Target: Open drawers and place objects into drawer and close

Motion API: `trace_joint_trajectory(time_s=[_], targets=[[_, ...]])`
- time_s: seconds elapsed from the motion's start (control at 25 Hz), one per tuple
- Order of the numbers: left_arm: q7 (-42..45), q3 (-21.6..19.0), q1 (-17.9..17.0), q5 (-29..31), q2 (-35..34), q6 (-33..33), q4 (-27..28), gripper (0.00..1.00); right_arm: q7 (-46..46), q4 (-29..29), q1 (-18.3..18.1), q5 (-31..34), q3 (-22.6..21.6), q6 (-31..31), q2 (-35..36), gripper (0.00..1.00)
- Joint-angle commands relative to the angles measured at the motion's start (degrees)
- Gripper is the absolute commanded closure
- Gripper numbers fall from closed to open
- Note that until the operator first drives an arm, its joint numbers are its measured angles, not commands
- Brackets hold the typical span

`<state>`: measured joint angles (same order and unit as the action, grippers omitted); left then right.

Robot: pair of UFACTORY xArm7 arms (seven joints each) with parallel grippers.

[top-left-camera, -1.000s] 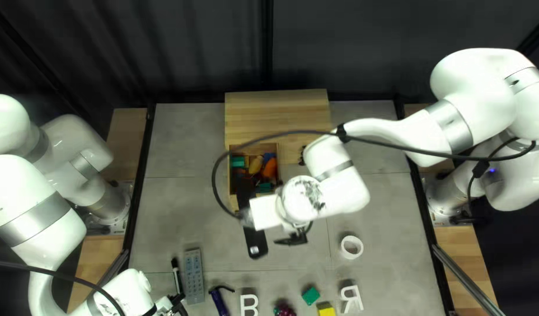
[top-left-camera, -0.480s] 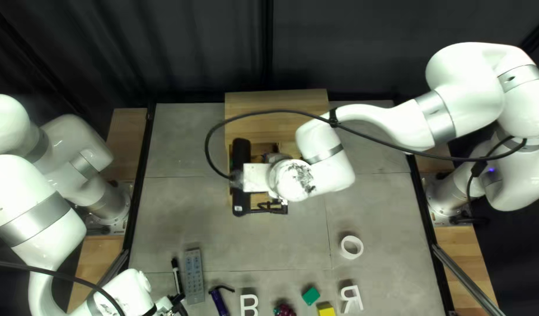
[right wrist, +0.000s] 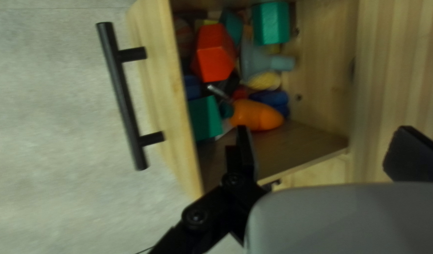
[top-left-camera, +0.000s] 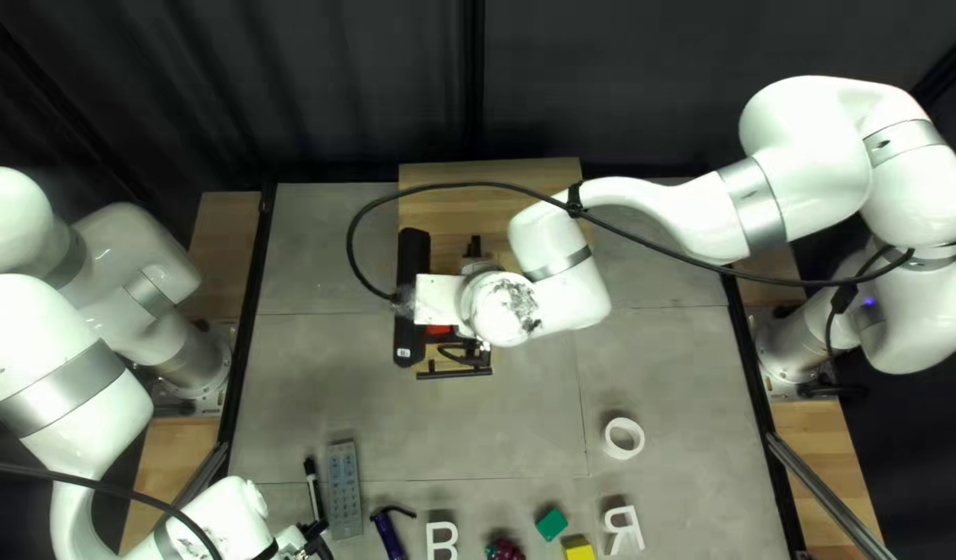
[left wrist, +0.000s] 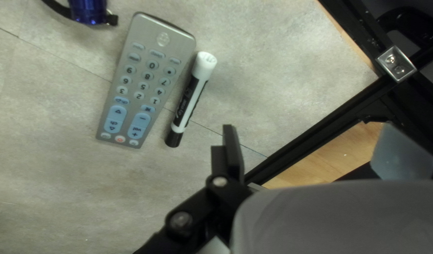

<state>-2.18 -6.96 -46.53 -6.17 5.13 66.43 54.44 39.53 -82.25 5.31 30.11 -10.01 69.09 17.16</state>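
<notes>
“Wood is seen toward the far edge of the tabletop, is it correct?”

“Correct. A wooden cabinet is placed there, and its drawer is pulled open, with a black handle fixed on the front.”

“And which objects are kept inside?”

“A red block, two green blocks, a rounded orange piece and a blue piece can be seen, mixed together with other small things.”

“How is the right claw held, please?”

“It is held open, with the fingers spread wide. In the right wrist view one finger is seen against the drawer, near the orange piece, and the other against the cabinet wood.”

“What can be said of the left claw?”

“It is also kept open. Ahead of it, a black and white marker is laid just beside a grey remote control, and past the remote control a blue flashlight is partly shown.”

“Are more objects placed on the tabletop?”

“Yes. Two white letters, a green cube, a yellow cube and a dark red piece are found at the near side, and a white ring is laid farther back.”
</notes>
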Motion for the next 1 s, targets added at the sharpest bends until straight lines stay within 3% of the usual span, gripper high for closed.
trace_joint_trajectory(time_s=[0.04,0.28,0.44,0.84,1.0], targets=[[0.0,0.0,0.0,0.0,0.0,0.0,0.0,0.00,13.8,-3.6,5.6,-6.4,-3.2,5.8,2.7,0.00],[0.0,0.0,0.0,0.0,0.0,0.0,0.0,0.00,29.0,-3.4,10.5,-10.6,-5.3,3.3,5.5,0.00],[0.0,0.0,0.0,0.0,0.0,0.0,0.0,0.00,37.7,-2.9,13.7,-9.4,-5.2,-2.4,8.8,0.00],[0.0,0.0,0.0,0.0,0.0,0.0,0.0,0.00,39.4,-8.2,17.3,-4.0,-4.4,-10.3,17.2,0.00],[0.0,0.0,0.0,0.0,0.0,0.0,0.0,0.00,38.4,-7.0,17.2,-2.9,-4.5,-12.7,17.3,0.00]])
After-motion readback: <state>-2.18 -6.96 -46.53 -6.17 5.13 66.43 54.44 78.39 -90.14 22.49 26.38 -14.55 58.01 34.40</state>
